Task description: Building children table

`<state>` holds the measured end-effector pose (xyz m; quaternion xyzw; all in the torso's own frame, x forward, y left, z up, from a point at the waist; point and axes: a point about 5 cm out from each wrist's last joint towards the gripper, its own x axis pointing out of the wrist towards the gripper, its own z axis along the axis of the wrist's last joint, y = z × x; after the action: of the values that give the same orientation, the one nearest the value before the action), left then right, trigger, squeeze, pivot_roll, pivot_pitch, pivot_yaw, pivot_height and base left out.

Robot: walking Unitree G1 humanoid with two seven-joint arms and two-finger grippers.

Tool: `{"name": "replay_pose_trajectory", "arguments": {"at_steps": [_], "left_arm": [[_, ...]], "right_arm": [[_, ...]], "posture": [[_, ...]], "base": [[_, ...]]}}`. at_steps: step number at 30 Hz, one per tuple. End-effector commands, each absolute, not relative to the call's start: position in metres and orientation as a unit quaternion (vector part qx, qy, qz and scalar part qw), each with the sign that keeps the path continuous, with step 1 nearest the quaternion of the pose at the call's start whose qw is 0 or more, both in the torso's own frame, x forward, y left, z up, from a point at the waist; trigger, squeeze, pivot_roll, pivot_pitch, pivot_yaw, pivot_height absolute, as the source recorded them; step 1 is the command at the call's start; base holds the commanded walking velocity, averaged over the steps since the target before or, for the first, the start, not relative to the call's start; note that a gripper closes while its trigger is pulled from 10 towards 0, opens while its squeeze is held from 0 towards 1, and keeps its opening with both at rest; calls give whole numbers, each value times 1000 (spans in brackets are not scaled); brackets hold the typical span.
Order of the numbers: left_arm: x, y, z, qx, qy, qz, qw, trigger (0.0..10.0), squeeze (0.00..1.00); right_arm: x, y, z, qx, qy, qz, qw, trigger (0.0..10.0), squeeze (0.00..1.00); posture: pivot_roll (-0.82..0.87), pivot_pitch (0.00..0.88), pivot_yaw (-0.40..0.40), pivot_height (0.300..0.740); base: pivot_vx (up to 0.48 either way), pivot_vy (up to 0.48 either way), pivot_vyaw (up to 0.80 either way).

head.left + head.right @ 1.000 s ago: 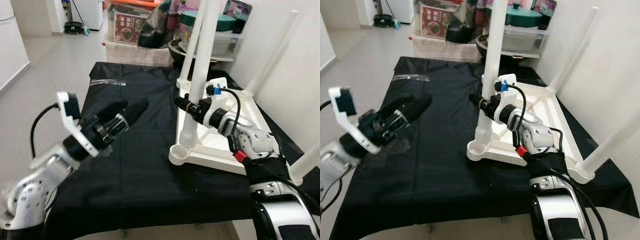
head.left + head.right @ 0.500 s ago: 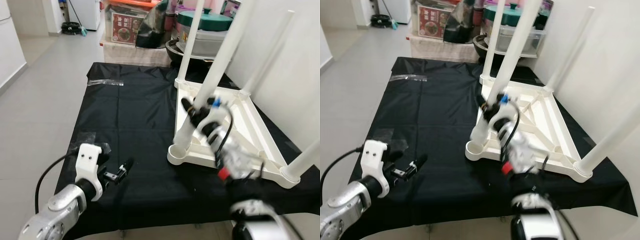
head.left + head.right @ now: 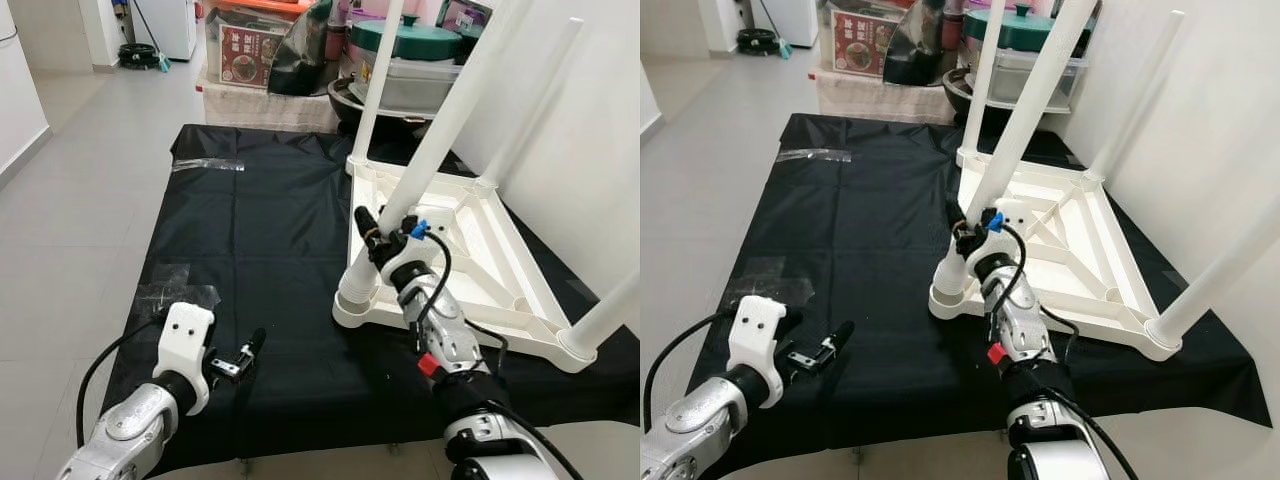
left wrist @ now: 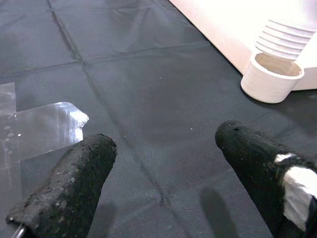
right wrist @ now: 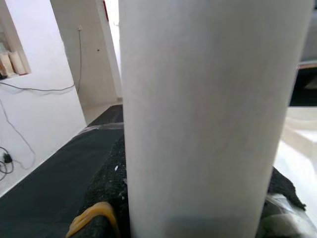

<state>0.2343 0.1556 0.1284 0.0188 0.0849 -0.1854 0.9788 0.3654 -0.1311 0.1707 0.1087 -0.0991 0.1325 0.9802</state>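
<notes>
The upturned white children's table lies on the black-covered bench, toward its right edge, with legs already standing in three of its corners. The fourth leg is held just over the socket at the table's near left corner, and the right end effector is closed around it low down, just above that socket. The leg's long axis leans away and to the right (not yet upright like its neighbours), so seating it looks to turn on bringing that axis square over the socket; the right arm is plainly the nearer one.

The left end effector hovers low over the bench's near left corner, fingers spread wide and holding nothing, well apart from the table, beside a patch of clear tape.

Against a second ago, the left arm has dropped from chest height down to the bench, and the leg has tipped from nearly vertical to this slant, with the right arm still clamped on it.
</notes>
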Motion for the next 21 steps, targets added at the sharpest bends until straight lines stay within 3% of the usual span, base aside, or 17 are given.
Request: {"name": "replay_pose_trajectory", "arguments": {"at_steps": [1,21], "left_arm": [[231,152,127,20,84,-189,978,10000,0],[235,156,126,32,76,-175,981,10000,0]], "right_arm": [[364,-132,167,102,-102,132,981,0,0],[352,-135,145,61,-95,150,982,0,0]], "posture": [[107,0,-131,740],[96,0,-121,740]], "base": [[0,0,0],[0,0,0]]}}
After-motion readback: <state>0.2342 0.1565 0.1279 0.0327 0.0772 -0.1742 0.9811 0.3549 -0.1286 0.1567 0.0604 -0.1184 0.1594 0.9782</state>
